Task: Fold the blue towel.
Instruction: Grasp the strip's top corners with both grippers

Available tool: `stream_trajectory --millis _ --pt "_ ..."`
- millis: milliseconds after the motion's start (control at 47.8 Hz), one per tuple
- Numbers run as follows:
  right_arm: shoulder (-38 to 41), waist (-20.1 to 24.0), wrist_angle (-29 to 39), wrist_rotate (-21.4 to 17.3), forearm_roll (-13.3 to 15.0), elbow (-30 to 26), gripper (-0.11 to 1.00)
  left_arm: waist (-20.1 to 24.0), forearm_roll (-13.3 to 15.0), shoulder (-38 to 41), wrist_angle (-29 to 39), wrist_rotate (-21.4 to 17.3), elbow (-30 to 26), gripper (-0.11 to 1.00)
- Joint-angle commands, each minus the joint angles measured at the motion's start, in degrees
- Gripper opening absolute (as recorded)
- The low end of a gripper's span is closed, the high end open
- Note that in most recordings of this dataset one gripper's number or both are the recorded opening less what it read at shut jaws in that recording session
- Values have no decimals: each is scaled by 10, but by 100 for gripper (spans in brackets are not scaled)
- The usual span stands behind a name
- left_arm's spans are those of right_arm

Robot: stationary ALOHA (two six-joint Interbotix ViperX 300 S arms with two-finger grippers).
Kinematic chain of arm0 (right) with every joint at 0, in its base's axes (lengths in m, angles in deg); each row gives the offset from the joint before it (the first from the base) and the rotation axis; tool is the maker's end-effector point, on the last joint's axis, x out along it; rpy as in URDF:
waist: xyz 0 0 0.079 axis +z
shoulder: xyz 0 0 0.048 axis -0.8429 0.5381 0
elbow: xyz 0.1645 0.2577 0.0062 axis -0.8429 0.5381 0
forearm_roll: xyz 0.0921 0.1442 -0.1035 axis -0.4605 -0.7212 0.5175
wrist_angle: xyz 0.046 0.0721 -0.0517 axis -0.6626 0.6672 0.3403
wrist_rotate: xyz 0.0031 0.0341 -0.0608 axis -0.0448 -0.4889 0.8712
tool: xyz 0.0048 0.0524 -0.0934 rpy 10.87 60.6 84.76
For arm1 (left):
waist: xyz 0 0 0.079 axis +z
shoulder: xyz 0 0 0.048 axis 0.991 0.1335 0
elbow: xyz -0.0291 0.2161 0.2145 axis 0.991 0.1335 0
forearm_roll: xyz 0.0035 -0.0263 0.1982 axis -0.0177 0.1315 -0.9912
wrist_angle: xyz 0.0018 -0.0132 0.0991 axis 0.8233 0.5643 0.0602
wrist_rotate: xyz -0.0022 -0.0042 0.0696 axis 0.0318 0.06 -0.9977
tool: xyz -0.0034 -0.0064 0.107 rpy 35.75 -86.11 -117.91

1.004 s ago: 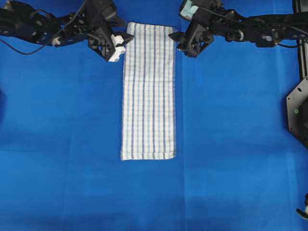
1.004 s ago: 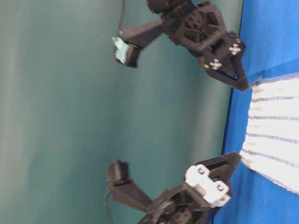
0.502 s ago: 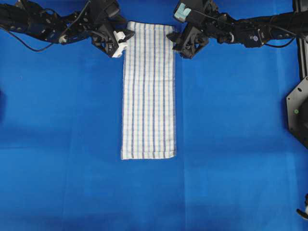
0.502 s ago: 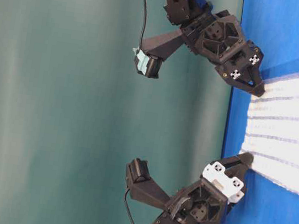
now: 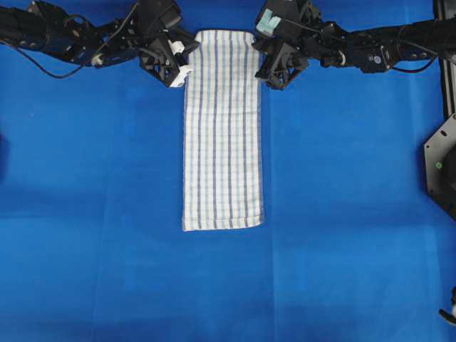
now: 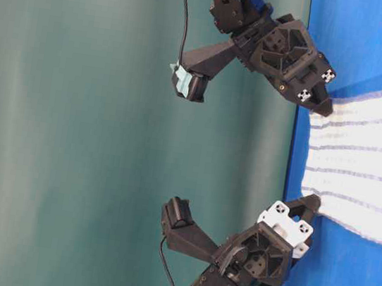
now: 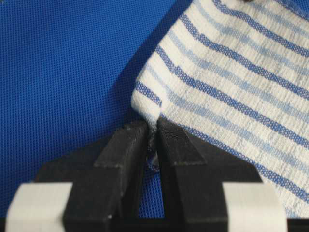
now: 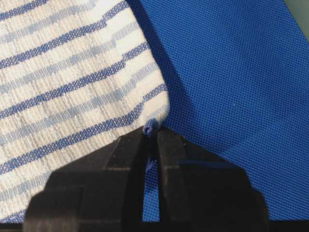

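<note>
Overhead exterior: left fingers [image 5: 187, 60], right fingers [image 5: 262, 63] each pinch blue towel [image 5: 222, 135] corner.

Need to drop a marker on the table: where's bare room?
Bare blue table covering lies left, right and below the striped white woven towel. Crowded along the top edge: left tool and right tool pinch its corners.

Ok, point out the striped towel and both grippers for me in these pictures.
blue towel [image 5: 222, 135], overhead view, middle of the striped cloth.
left gripper [image 7: 151, 140], left wrist view, between fingertips pinching a towel corner.
right gripper [image 8: 151, 137], right wrist view, between fingertips pinching the other far corner.
</note>
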Motion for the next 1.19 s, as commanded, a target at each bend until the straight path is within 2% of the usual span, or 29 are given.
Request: stream_trajectory --millis 0,272,691,963,1088,1172 --pt "-11 -1 -4 1 1 -8 6 -2 -2 -9 -3 -3 -9 5" --pt "-40 -1 -1 0 1 -3 6 -3 -2 -38 -1 -31 -11 5" --pt "-52 10 4 -3 1 3 6 -14 -2 -63 4 -27 7 5" --pt "-76 53 12 -6 -14 28 6 -68 2 -90 5 -26 35 5" --pt "-101 81 10 -7 -33 54 5 -102 4 -108 5 -23 54 5" --pt "-120 105 9 -7 -53 76 6 -125 4 -120 5 -7 67 5"
